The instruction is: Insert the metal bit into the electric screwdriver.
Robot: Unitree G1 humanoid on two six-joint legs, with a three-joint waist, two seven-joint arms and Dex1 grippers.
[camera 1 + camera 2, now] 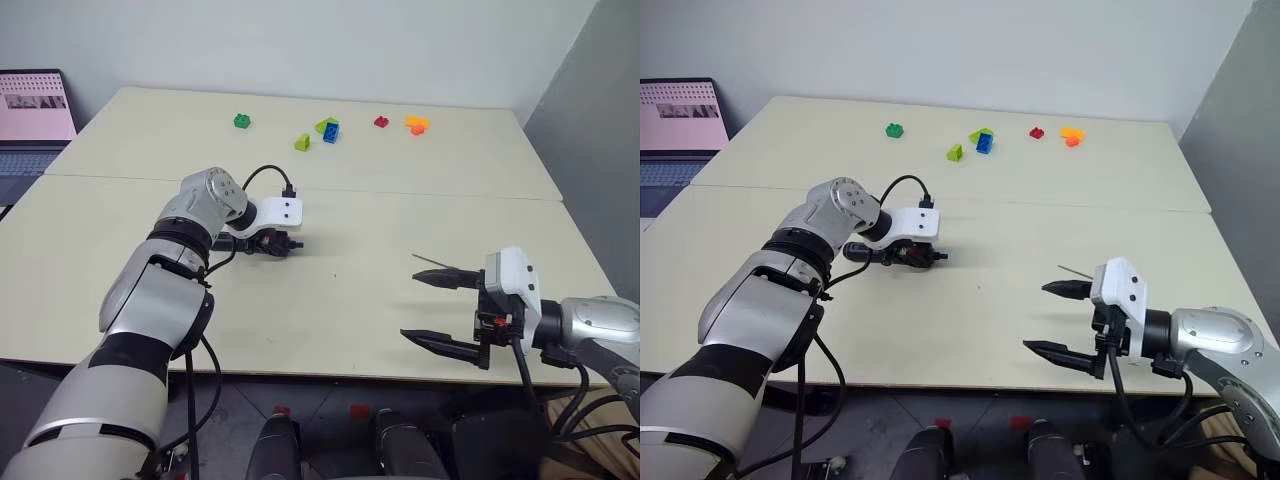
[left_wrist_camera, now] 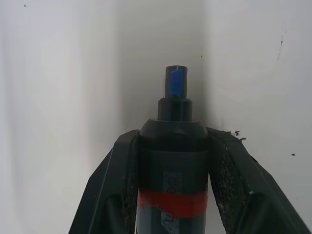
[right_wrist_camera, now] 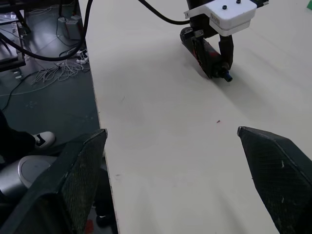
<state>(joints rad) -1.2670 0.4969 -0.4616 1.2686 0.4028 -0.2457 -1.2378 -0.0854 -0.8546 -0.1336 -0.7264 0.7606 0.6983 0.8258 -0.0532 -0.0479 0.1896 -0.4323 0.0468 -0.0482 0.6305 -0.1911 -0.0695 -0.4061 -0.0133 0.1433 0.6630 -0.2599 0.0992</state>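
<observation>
The electric screwdriver [image 2: 173, 146], black with a red band, lies on the table left of centre. My left gripper [image 1: 283, 243] is shut on it, and its fingers [image 2: 122, 175] press both sides of the body just behind the narrowed tip. The tip with its blue end [image 3: 228, 77] pokes out past the fingers. The metal bit [image 1: 428, 261], a thin dark rod, lies on the table at the right. My right gripper [image 1: 410, 305] hovers open just in front of the bit, near the table's front edge, holding nothing.
Several small toy bricks lie at the far side: green [image 1: 242, 121], lime [image 1: 302, 142], blue [image 1: 330, 132], red [image 1: 381, 122] and orange [image 1: 416, 124]. A laptop [image 1: 35, 105] stands off the table's far left corner. Cables lie on the floor [image 3: 44, 73] beside the table's edge.
</observation>
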